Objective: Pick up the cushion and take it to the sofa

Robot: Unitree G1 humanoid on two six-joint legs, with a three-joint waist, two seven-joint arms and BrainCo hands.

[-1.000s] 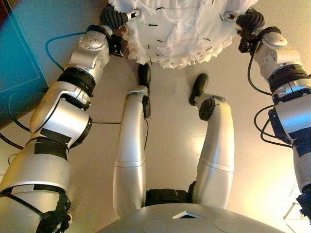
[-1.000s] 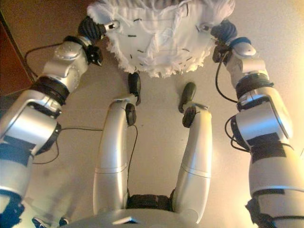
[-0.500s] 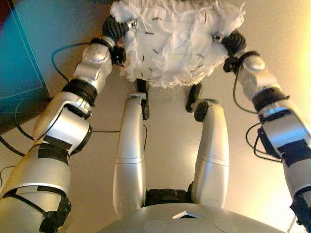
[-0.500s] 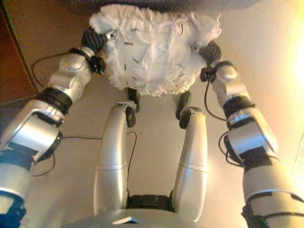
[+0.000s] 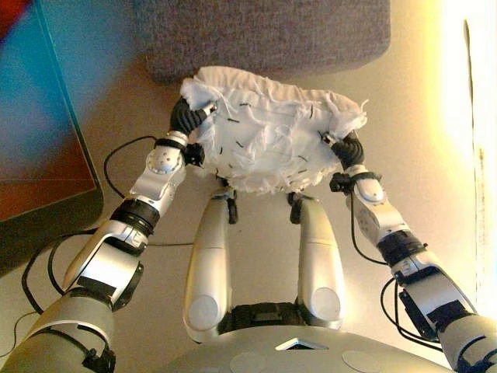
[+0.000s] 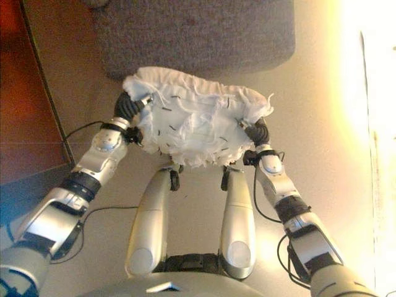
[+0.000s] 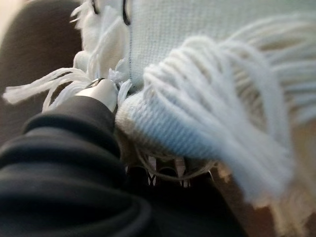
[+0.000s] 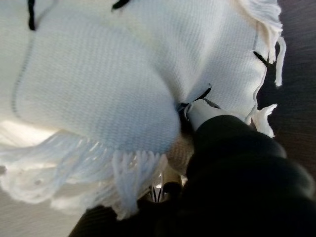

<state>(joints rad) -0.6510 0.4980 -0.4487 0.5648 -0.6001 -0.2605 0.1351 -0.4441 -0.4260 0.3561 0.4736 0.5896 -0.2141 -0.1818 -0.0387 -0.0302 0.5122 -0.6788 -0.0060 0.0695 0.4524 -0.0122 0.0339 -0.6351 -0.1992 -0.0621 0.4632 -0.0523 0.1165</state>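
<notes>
Two hands carrying one fluffy white cushion [image 5: 272,144] in the air, just short of the grey sofa [image 5: 264,35] edge. Left hand [image 5: 186,116] gripping one side, right hand [image 5: 345,148] the other; fingers closed on the cloth. Could slip and drop on the floor [image 5: 419,155] if squeezed too softly. Could miss the sofa if let go too early.

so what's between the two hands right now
The white fringed cushion fills the whole stretch between the left hand and the right hand, one hand at each side edge. Both eye views show it.
</notes>
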